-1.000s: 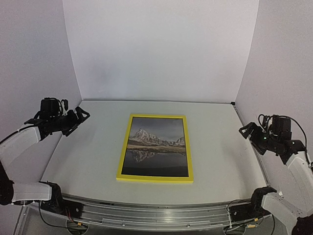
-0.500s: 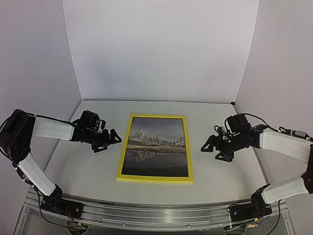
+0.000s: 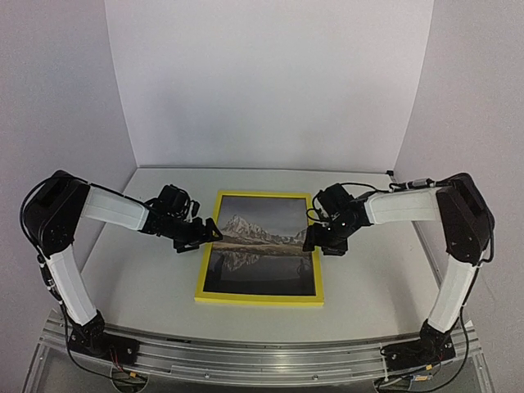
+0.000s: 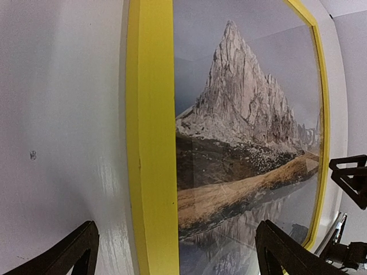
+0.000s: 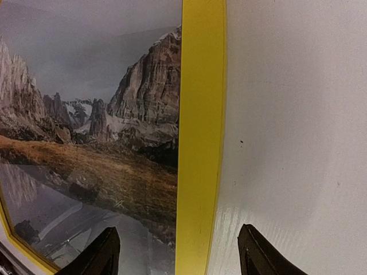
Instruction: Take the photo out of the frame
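The yellow frame (image 3: 258, 300) lies flat in the middle of the table with the photo (image 3: 262, 254) of a mountain and lake inside it. My left gripper (image 3: 205, 234) is open at the frame's left rail. In the left wrist view its jaws (image 4: 176, 229) straddle that rail (image 4: 150, 143), one finger over the table and one over the photo (image 4: 241, 132). My right gripper (image 3: 318, 238) is open at the right rail. In the right wrist view its jaws (image 5: 178, 235) straddle that rail (image 5: 200, 114), beside the photo (image 5: 92, 114). Neither gripper holds anything.
The white table (image 3: 139, 270) is boxed in by white walls (image 3: 270, 82) at the back and both sides. An aluminium rail (image 3: 262, 360) carrying the arm bases runs along the near edge. My right gripper's fingers (image 4: 350, 177) show at the left wrist view's right edge.
Both arms have swung in from the table's sides to the frame's long rails. The right gripper's jaws have narrowed somewhat. The frame has not moved.
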`<action>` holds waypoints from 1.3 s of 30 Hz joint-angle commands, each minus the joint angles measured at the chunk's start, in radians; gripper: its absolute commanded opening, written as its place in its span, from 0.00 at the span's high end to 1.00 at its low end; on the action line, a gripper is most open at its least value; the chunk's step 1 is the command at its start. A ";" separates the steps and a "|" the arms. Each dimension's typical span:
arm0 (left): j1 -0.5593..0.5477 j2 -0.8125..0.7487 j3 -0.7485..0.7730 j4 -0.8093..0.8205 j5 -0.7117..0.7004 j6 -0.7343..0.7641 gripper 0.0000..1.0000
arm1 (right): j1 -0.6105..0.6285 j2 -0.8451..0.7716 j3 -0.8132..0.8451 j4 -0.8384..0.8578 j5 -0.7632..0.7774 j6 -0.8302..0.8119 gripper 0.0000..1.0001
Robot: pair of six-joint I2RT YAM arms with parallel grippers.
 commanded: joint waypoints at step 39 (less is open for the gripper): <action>-0.050 -0.217 0.436 -0.277 -0.054 -0.050 0.00 | 0.213 0.004 0.819 -0.413 1.007 -0.804 1.00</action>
